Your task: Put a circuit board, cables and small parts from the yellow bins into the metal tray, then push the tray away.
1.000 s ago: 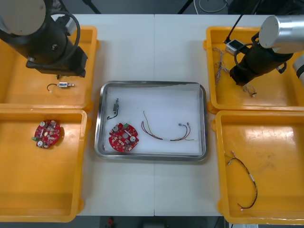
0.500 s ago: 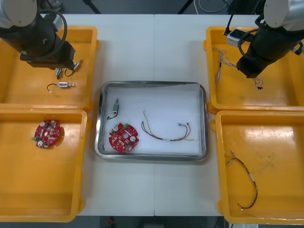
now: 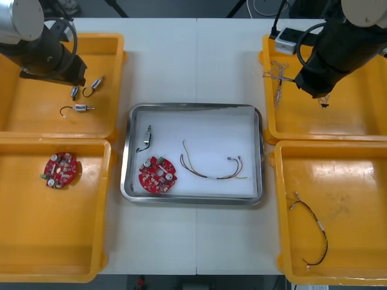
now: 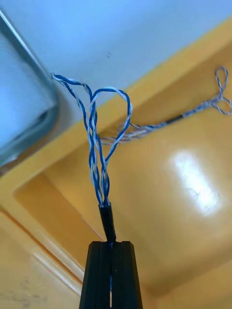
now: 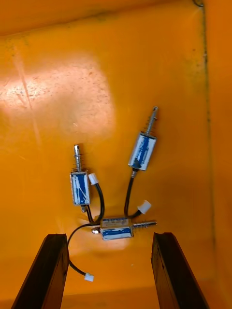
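Right wrist view: right gripper [image 4: 111, 245] clamped on the cable's [image 4: 96, 159] black sleeve. Left wrist view: left gripper's [image 5: 108, 235] jaws apart, parts [image 5: 141, 151] just beyond them

Electronics assembly workshop: yellow bins [image 3: 36, 235], metal tray [image 3: 193, 107], red circuit boards [image 3: 157, 175], cables [image 3: 208, 171].

Beneath me lies a flat, pale white table top [image 3: 163, 66] with a thin straight seam [image 3: 196, 72] running from far edge to near, and beyond its far edge I see dark grey floor [image 3: 175, 7].
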Motion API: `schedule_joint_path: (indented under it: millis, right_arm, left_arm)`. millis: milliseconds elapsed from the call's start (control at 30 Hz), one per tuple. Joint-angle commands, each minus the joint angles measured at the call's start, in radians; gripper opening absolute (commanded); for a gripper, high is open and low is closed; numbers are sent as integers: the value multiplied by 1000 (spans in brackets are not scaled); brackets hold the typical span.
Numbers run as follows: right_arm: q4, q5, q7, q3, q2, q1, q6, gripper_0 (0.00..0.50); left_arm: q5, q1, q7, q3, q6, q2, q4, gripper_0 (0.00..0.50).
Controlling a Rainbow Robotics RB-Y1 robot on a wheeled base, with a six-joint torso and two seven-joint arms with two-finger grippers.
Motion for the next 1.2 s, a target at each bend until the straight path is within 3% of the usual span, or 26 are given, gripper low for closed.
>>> schedule_joint_path:
  millis: [33, 200, 600, 800, 1033, 1200]
  right_arm:
    - [-129, -62, -5, -21, -31, 61, 7, 0]
    - [-206, -105, -17, 31, -31, 70, 7, 0]
    - [-361, -105, -145, 220, 29, 47, 7, 0]
    - [-342, -54, -155, 322, 89, 4, 7, 0]
    - [-215, 36, -166, 401, 192, -48, -46, 0]
    - [-151, 71, -168, 459, 210, -59, -121, 0]
  left_arm:
    - [-15, -57, -78, 41, -46, 41, 39, 500]
    - [-17, -57, -95, 41, -79, 40, 78, 500]
    - [-12, -57, -127, 12, -169, 35, 151, 500]
    - [-6, -56, -127, -26, -215, 35, 187, 500]
    - [12, -56, -125, -71, -272, 29, 239, 500]
    - [24, -54, -127, -80, -310, 18, 269, 500]
